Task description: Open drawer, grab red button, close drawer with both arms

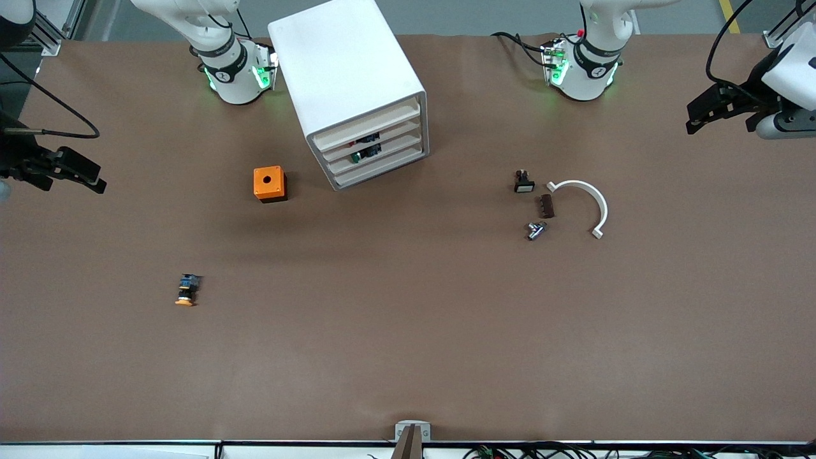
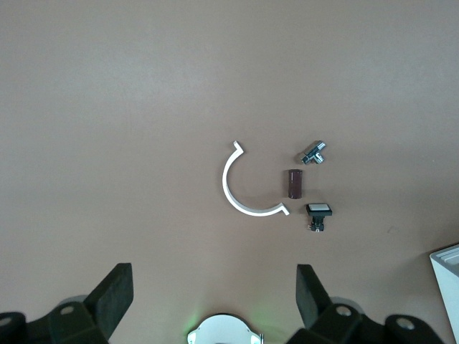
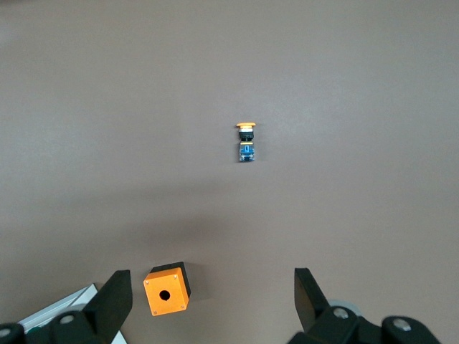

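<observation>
The white four-drawer cabinet (image 1: 347, 83) stands between the arm bases. Its second drawer from the top (image 1: 376, 135) is shut, and something dark shows through its front. The drawer below shows a green part (image 1: 356, 155). The red-capped button is not in view. My right gripper (image 1: 73, 175) hangs open and empty over the right arm's end of the table; in its wrist view (image 3: 211, 290) the jaws stand wide apart. My left gripper (image 1: 701, 115) hangs open and empty over the left arm's end; its wrist view (image 2: 214, 287) shows the same.
An orange box (image 1: 269, 183) sits beside the cabinet. An orange-yellow-capped button (image 1: 186, 290) lies nearer the camera. Toward the left arm's end lie a black white-faced button (image 1: 524, 182), a brown block (image 1: 547, 206), a metal fitting (image 1: 536, 230) and a white curved piece (image 1: 600, 198).
</observation>
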### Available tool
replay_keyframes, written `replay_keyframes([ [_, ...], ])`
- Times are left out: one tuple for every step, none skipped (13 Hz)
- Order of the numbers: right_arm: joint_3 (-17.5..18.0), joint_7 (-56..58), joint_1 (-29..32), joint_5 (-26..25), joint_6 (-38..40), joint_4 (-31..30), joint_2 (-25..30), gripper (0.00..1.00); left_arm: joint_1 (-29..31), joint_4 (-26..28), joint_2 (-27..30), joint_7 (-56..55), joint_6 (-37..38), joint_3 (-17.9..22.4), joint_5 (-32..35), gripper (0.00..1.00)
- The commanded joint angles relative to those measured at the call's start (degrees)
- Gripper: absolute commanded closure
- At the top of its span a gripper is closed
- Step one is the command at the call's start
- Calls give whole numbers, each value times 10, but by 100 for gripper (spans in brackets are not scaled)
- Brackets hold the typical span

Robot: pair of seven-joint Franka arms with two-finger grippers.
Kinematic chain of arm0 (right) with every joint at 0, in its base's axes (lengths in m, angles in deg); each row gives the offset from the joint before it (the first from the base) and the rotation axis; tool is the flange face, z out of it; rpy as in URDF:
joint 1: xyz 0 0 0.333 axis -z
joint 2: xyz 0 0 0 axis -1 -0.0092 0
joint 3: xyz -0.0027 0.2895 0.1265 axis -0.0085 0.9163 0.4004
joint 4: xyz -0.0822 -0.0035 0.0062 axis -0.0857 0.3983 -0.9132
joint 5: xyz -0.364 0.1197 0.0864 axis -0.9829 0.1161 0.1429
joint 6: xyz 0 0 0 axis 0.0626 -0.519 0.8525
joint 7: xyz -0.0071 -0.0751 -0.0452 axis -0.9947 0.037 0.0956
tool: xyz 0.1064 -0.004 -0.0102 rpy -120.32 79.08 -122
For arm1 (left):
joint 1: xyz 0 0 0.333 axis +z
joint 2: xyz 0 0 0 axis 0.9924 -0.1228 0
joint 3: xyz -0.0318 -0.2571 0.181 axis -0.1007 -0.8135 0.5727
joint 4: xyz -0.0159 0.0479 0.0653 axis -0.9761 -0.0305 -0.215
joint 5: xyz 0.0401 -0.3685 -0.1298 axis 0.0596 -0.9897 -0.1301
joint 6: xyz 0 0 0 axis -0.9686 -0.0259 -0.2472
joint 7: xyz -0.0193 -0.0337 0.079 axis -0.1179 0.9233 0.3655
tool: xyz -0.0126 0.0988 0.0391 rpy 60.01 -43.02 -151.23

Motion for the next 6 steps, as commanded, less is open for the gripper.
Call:
replay_keyframes([
  [1,4,0,-8,3,9,-5,0,5,4,3,9,-6,-4,10,0],
  [1,4,1,-8,3,9,-5,0,5,-2,1,6,-6,-4,10,0],
  [1,4,1,-8,4,9,-5,0,3,-12,-12,5,-6,-3,12,0],
  [0,3,0,-7,6,9,-5,0,-1,-38,-33,3,7,-8,26,0],
  [0,3,-2,-7,7,9,-3,0,-6,-60,-59,2,28,-13,29,0],
  [0,3,-2,-7,6,9,-3,0,-9,-69,-80,-2,31,-20,28,0],
])
